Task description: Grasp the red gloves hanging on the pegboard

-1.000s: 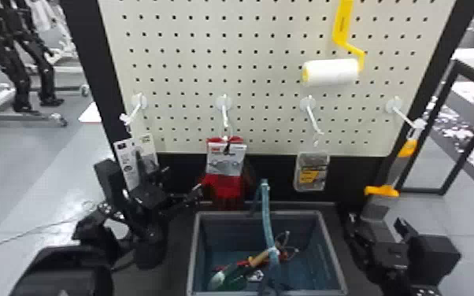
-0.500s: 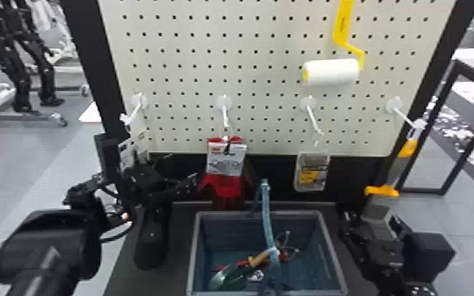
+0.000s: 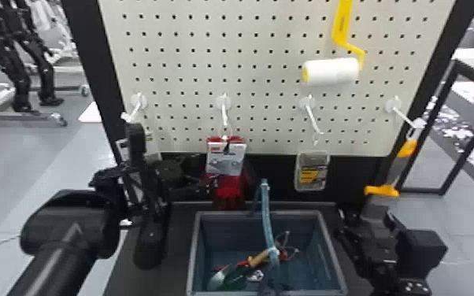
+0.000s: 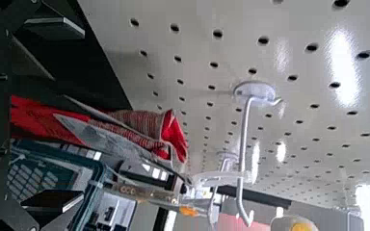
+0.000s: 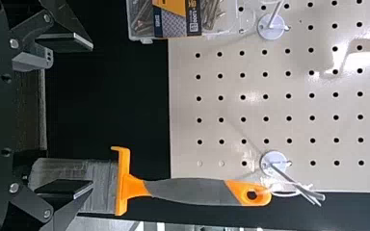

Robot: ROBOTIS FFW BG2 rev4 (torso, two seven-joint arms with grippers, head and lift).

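The red gloves (image 3: 228, 188) are hanging from a white hook (image 3: 223, 114) in the lower middle of the pegboard (image 3: 267, 59). Their long axis is running from 12 to 6 o'clock in the head view, with the cuffs up under a white header card (image 3: 226, 158) and the fingers drooping in front of the black base. The card is carrying red and grey print, but it is too small to read.

The left gripper (image 4: 77, 114) is sitting at the gloves' 9 o'clock, so the gloves are lying at its 3 o'clock. Its flat fingers are spread wide, and in the left wrist view the pair appears to be lying in the gap between them. Whether either finger is touching fabric cannot be told. This arm is by far the nearer, and the coming move is probably turning on closing across the pair's thickness just under the card.

A grey bin (image 3: 195, 244) of tools is standing at the gloves' 6 o'clock. A clear box of screws (image 3: 311, 171) with a yellow label, not readable, is hanging at their 3 o'clock. A paint roller (image 3: 330, 71) is hanging at their 1 o'clock.

The right gripper (image 5: 77, 115) is waiting well apart at their 4 o'clock, with its fingers wide and holding nothing. It is facing an orange-handled scraper (image 5: 188, 190) on the last hook.
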